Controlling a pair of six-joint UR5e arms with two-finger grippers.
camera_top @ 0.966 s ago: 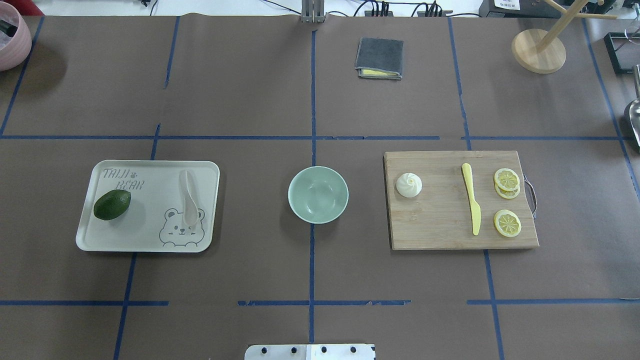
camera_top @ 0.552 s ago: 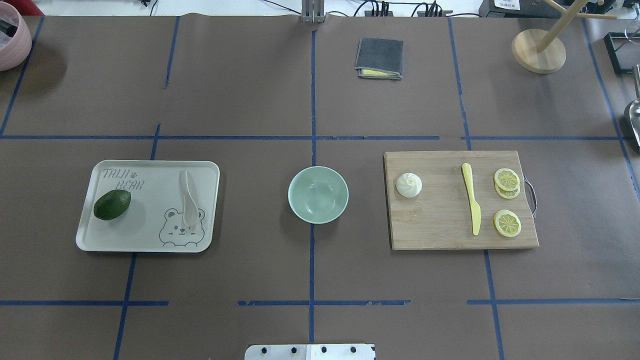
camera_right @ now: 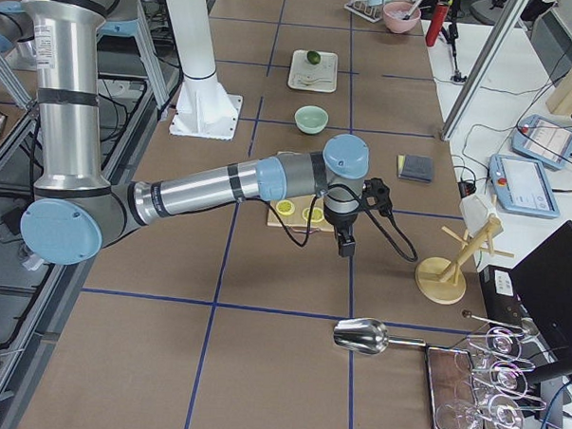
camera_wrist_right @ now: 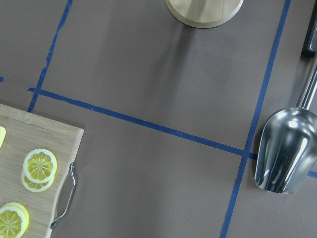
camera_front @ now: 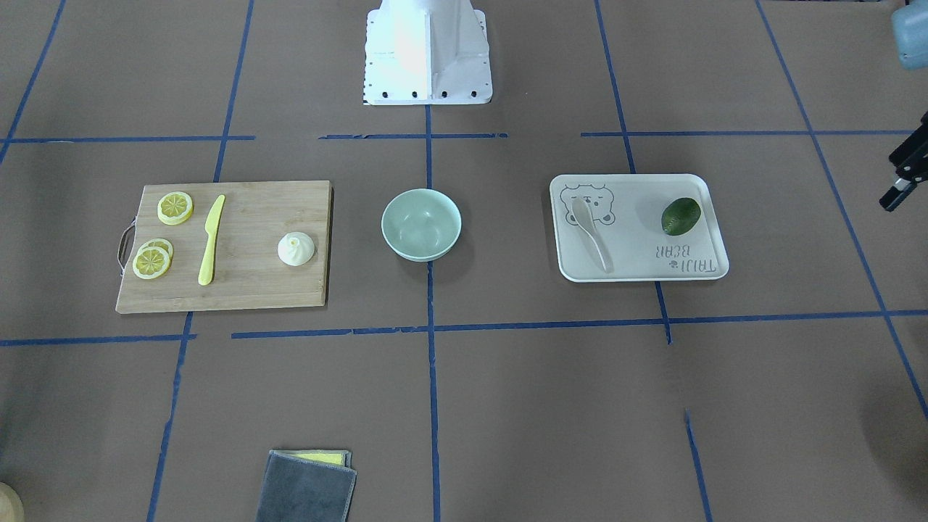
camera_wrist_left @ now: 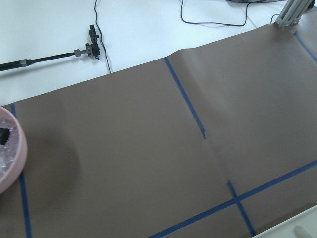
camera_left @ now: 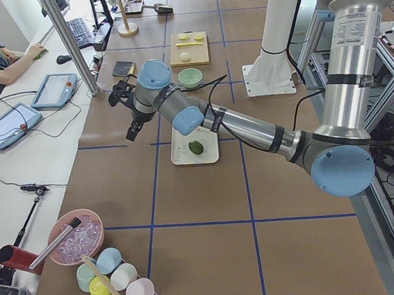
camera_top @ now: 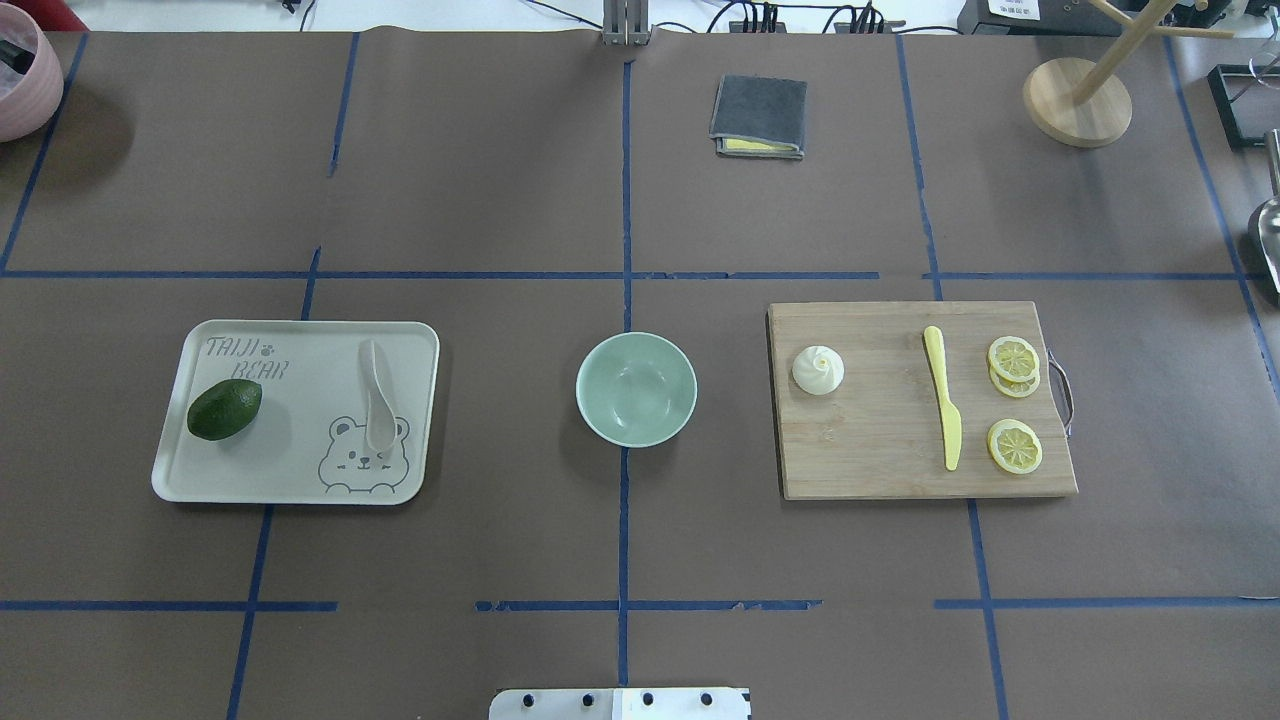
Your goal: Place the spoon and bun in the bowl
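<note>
Mint bowl (camera_top: 636, 389) at centre frame.
Cream spoon (camera_top: 377, 395) on tray (camera_top: 290, 455) at left, bun (camera_top: 818, 370) on board (camera_top: 880, 440) at right; left gripper (camera_left: 131, 131), right gripper (camera_right: 345, 246): cannot tell their opening.

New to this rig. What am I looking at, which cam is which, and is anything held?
Two robot arms work at a taped table, each ending in a two-finger tool. Two pictures look down on the table: one from behind the robot, one facing it, so sides swap. Two are shot from the table's ends: the big near arm is the left arm in one, the right arm in the other. The last two are wrist cameras, seeing mostly bare table. In the middle stands an empty bowl. On the robot's left, a tray holds the spoon and an avocado. On its right, a board holds the bun, a knife and lemon slices. The left tool and right tool hang off to the sides; nothing seems held, and I cannot tell if they are open.
</note>
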